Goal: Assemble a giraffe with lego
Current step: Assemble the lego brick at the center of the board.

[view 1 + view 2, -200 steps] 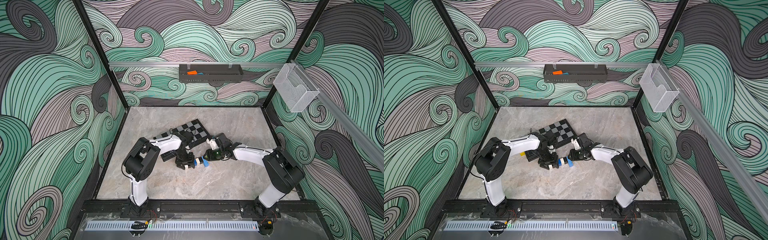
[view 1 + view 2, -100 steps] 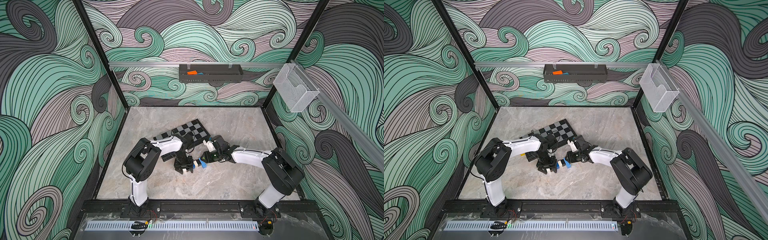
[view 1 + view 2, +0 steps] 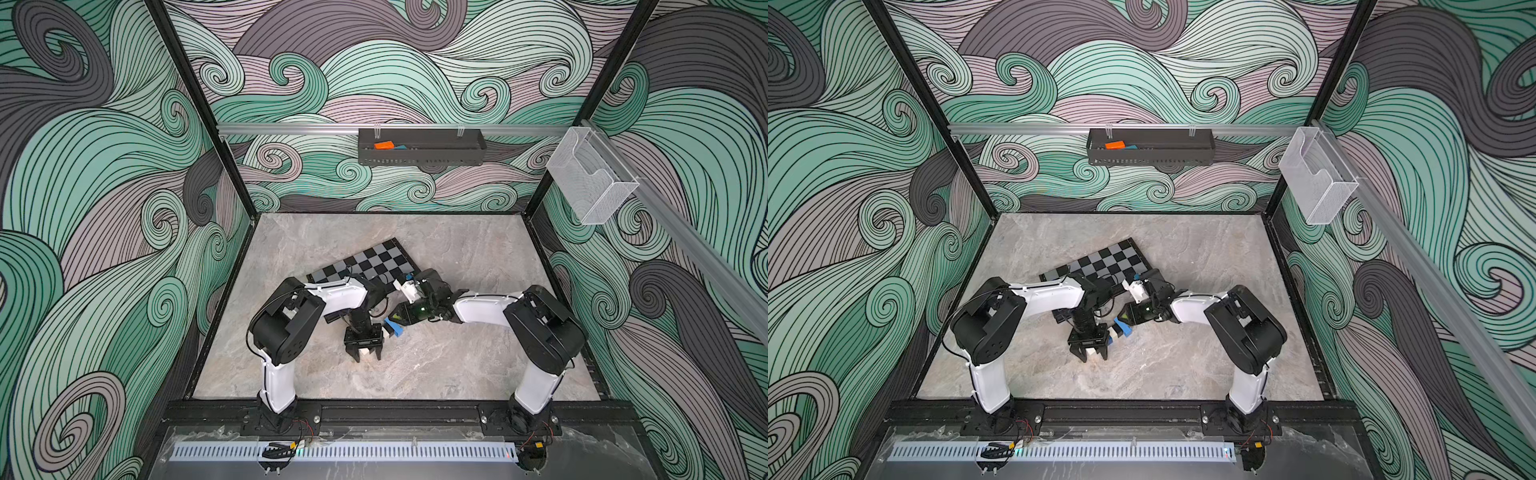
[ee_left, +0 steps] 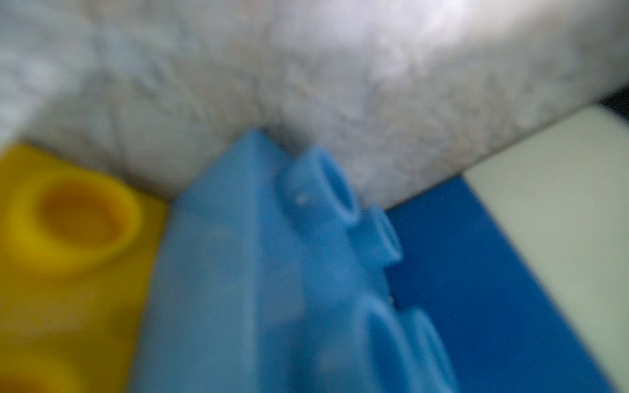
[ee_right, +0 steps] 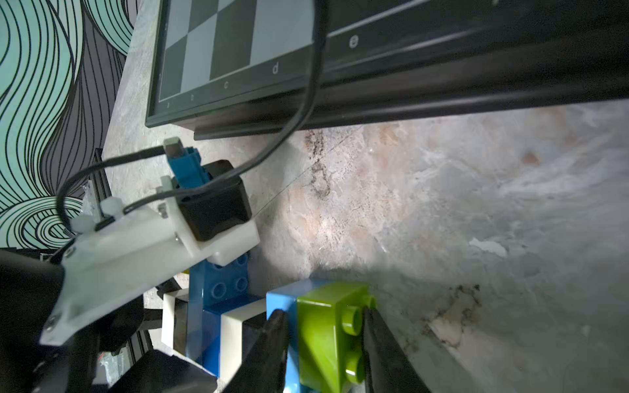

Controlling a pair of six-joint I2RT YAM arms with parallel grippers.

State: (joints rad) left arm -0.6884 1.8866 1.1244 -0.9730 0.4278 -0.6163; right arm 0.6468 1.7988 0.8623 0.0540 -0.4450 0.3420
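giraffe [image 3: 395, 329] | left pincer [image 3: 365, 354] pinching its white end | right pincer [image 5: 325, 314] pinching lime brick [image 5: 323, 343]

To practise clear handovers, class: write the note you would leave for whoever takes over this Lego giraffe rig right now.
Left gripper: closed on the white end of the giraffe, which lies on the table.
Right gripper: shut on the lime-green brick, set against the figure's light-blue end.
Done: blue, white, black and yellow bricks joined.
Left: check the lime brick is fully seated (I cannot tell), then release.
The chequered board lies behind, unused.
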